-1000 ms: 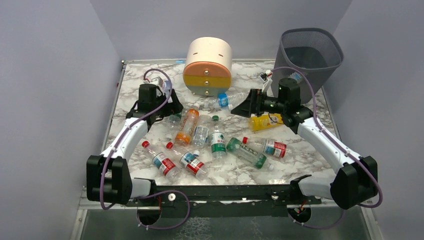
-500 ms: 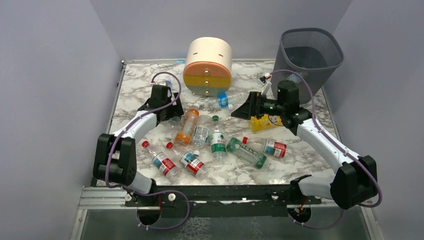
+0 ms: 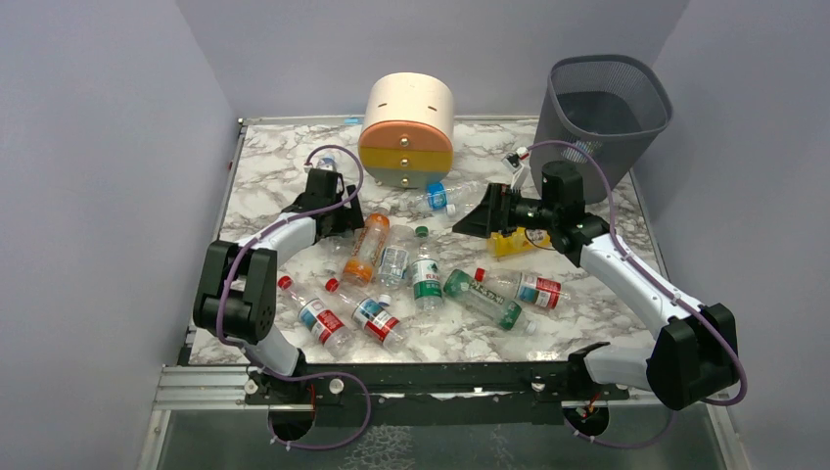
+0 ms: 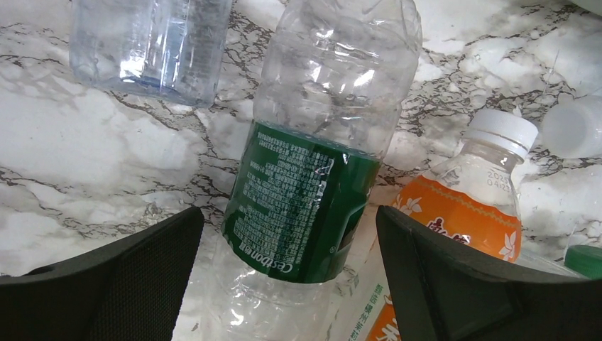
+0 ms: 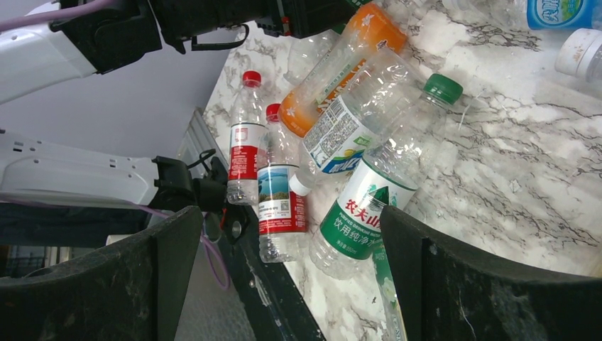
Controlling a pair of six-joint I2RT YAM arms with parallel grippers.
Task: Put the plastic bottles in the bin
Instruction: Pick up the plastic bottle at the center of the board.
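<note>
Several plastic bottles lie across the middle of the marble table [image 3: 274,166]. My left gripper [image 3: 341,217] is open and low over a clear bottle with a dark green label [image 4: 312,192]. Its jaws stand either side of that bottle without touching it. An orange bottle [image 4: 461,213] lies just to the bottle's right. My right gripper [image 3: 477,213] is open and empty, held above the table next to a yellow bottle [image 3: 514,242]. The right wrist view looks down on orange [image 5: 341,64], green-label [image 5: 376,206] and red-label bottles [image 5: 280,199]. The dark mesh bin [image 3: 607,108] stands at the back right.
A round cream, orange and yellow drawer unit [image 3: 406,132] stands at the back centre, with a blue-label bottle [image 3: 445,194] in front of it. A green bottle [image 3: 484,299] and a red-label bottle [image 3: 524,287] lie near the right arm. Grey walls close in on both sides.
My left arm has swung right, bringing its gripper down around the green-label bottle beside the orange one. My right gripper has barely shifted.
</note>
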